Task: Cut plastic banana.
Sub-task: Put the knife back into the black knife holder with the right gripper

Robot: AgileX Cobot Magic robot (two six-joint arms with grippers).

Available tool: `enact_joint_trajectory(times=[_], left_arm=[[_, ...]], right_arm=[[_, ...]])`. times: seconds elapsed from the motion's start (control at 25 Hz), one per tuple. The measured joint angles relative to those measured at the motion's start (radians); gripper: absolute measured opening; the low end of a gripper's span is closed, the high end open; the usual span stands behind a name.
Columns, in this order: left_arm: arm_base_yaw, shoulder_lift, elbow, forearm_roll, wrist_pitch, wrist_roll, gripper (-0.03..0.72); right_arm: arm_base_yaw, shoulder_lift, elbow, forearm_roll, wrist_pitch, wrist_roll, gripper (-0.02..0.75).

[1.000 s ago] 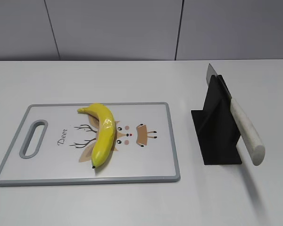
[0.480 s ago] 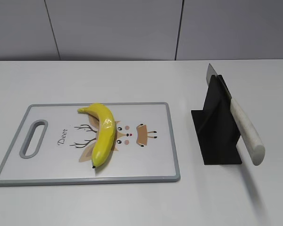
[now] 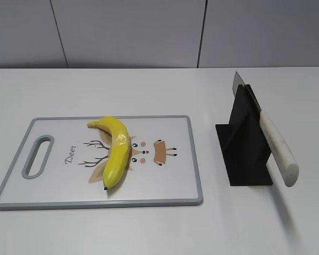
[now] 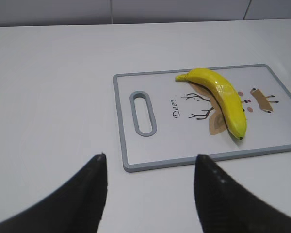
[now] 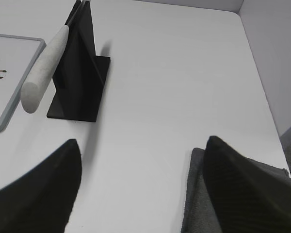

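The plastic banana [image 3: 116,150] lies whole on the grey-rimmed cutting board [image 3: 165,199], across the deer drawing; it also shows in the left wrist view [image 4: 223,94]. A knife with a white handle [image 3: 278,150] rests in a black stand [image 3: 243,143], blade tip up; both show in the right wrist view, the knife [image 5: 42,68] and the stand [image 5: 80,73]. My left gripper [image 4: 150,158] is open and empty, near the board's front edge by its handle slot. My right gripper [image 5: 141,141] is open and empty, to the right of the stand. Neither gripper shows in the exterior view.
The white table [image 3: 149,90] meets a grey wall at the back. In the right wrist view the table's right edge [image 5: 262,87] is close, and a grey cloth-like surface [image 5: 199,194] lies under the right finger. The board's handle slot [image 4: 143,112] is at its left end.
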Motion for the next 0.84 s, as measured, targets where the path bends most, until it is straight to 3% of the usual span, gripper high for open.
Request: enact_joint_trajectory(times=[0.84], left_arm=[[0.0,0.0,0.0,0.0,0.0,0.0,0.551]], right_arm=[[0.0,0.0,0.0,0.002,0.001,0.0,0.592]])
